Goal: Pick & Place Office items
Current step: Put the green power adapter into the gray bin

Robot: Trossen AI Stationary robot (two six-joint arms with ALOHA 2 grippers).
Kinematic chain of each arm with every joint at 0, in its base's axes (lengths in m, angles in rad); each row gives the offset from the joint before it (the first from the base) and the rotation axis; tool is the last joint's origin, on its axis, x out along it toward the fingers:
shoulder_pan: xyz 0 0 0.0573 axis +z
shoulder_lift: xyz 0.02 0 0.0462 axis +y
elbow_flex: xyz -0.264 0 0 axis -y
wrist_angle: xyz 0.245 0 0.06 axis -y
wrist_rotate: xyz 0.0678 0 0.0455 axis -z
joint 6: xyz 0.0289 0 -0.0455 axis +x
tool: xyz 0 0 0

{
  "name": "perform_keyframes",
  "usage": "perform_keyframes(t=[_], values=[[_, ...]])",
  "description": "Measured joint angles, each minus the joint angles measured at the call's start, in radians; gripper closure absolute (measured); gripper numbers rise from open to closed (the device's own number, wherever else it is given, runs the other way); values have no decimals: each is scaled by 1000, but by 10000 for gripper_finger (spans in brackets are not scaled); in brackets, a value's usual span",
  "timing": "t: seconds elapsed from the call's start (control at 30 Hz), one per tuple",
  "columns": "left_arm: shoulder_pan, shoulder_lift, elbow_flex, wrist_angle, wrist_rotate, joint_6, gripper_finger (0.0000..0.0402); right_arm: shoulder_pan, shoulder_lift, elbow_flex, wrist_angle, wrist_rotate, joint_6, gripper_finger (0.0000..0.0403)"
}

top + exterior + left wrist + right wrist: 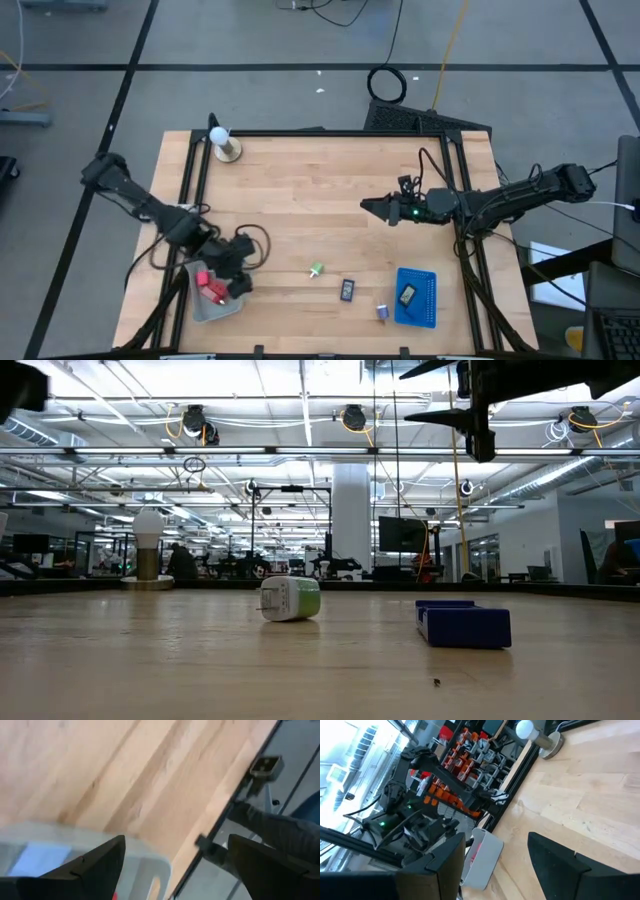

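Left gripper (232, 272) hangs well above the grey tray (222, 308) at the worktop's (320, 200) near-left corner, jaws spread, nothing between them. Little risk here: it sits far enough above the tray rim that a sideways move would clear the tray. Right gripper (382, 208) hovers high mid-worktop, jaws parted and empty.

The count: two trays, grey and blue (417, 298). Red blocks in the grey one, probably two or three, hard to separate. One black rectangle (408, 295) in the blue tray, another (347, 290) loose beside it. One green-white bit (316, 269), one purple bit (382, 312), both loose.
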State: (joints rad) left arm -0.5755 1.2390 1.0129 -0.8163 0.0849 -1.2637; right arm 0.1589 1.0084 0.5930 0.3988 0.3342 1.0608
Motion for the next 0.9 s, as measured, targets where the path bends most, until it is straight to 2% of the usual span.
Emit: perform_keyframes(t=[0.23,0.4,0.63,0.9], values=[[142,130,65,5,64,85,51,0,0,0,1,-51,0,193],[221,217,133,5,74,134,51,0,0,0,1,-79,0,193],[296,361,294,5,56,226,50,0,0,0,12,-129,0,193],[329,526,437,-2,14,241,50,-10,-13,0,30,-130,-10,193]])
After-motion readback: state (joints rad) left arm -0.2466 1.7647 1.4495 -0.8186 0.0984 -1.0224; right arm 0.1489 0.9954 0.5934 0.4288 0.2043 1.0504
